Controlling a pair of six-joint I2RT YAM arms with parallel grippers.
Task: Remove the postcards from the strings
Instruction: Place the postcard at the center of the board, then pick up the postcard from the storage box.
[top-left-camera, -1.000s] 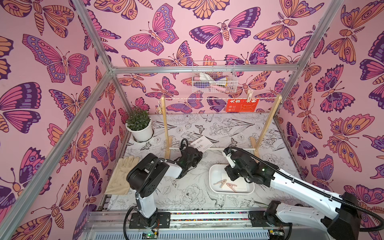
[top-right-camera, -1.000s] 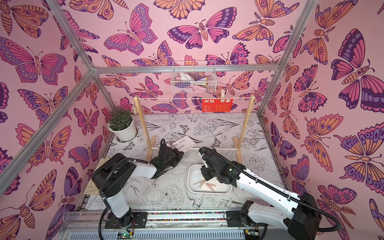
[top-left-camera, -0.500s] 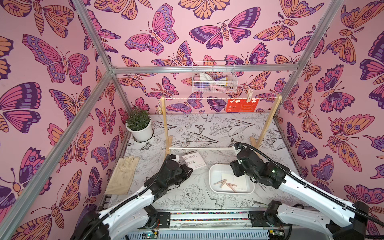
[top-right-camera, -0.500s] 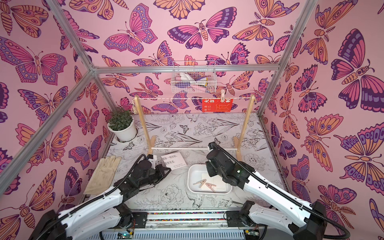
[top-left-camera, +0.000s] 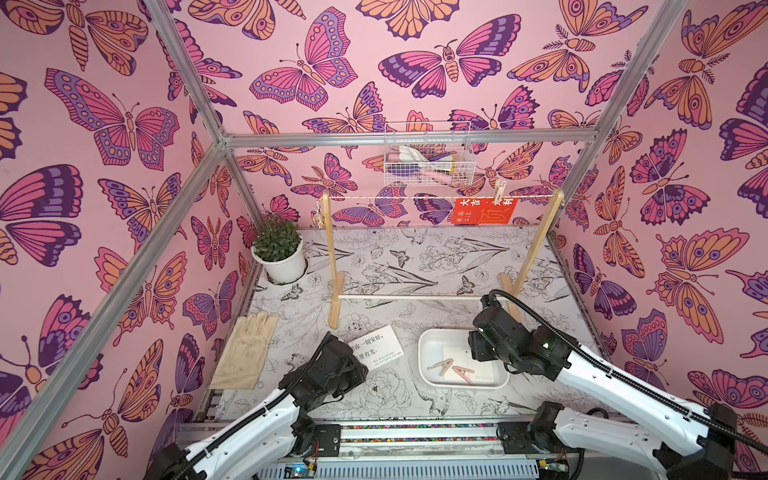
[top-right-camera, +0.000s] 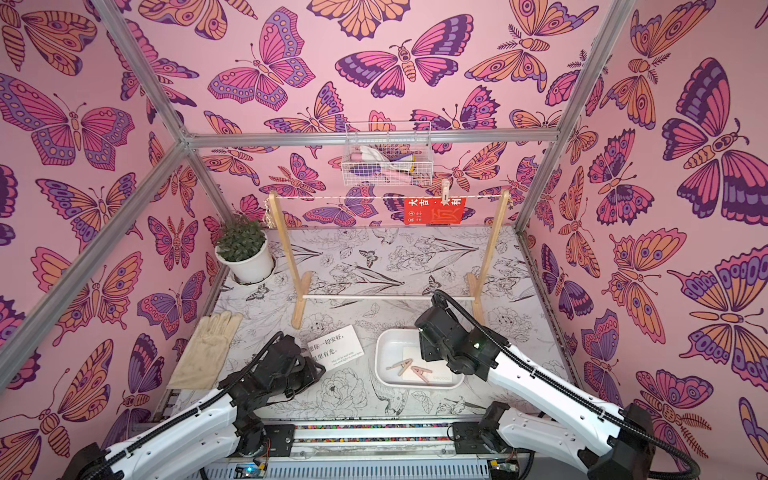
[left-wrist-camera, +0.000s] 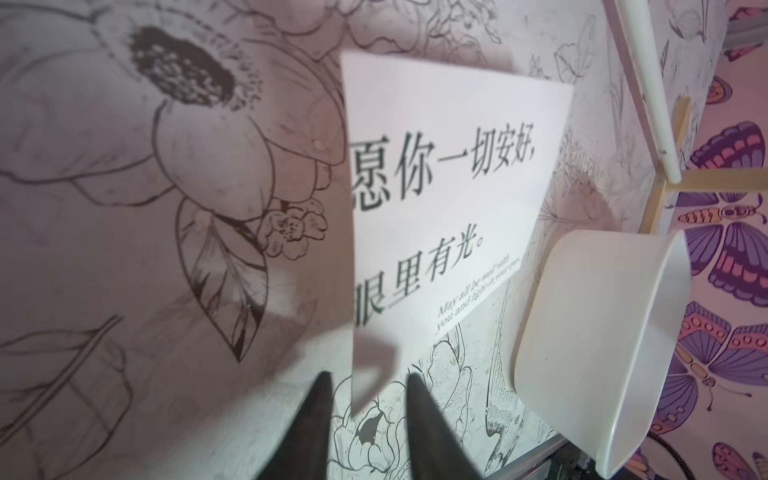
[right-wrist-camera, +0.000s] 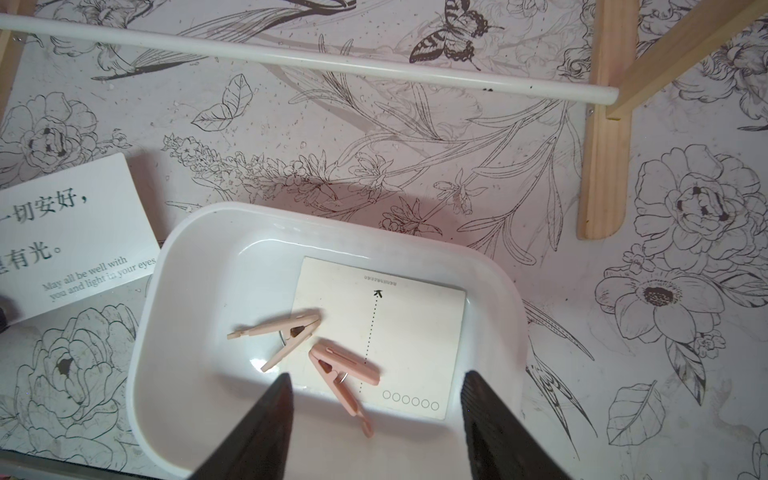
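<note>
String (top-left-camera: 395, 198): pale twine stretched between the tops of the wooden rack (top-left-camera: 333, 257), upper centre in both top views.
Red postcard (top-left-camera: 484, 212): hangs from the string, pinned by one pegged clothespin (top-left-camera: 500, 192), right of centre in the upper half.
Printed white postcard (top-left-camera: 376, 347): off the string, on the counter (top-left-camera: 415, 257), lower centre, just left of the tray.
Plain white postcard (right-wrist-camera: 415, 316): flat inside the white tray (right-wrist-camera: 332, 216), with two loose clothespins (right-wrist-camera: 274, 327) lying partly on it.
Left gripper (left-wrist-camera: 368, 376): released. In the left wrist view the jaws stand apart on either side of the printed white postcard's near corner, without pinching it.
Right gripper (right-wrist-camera: 376, 374): released and empty, jaws spread wide above the tray, lower right of centre in both top views.
</note>
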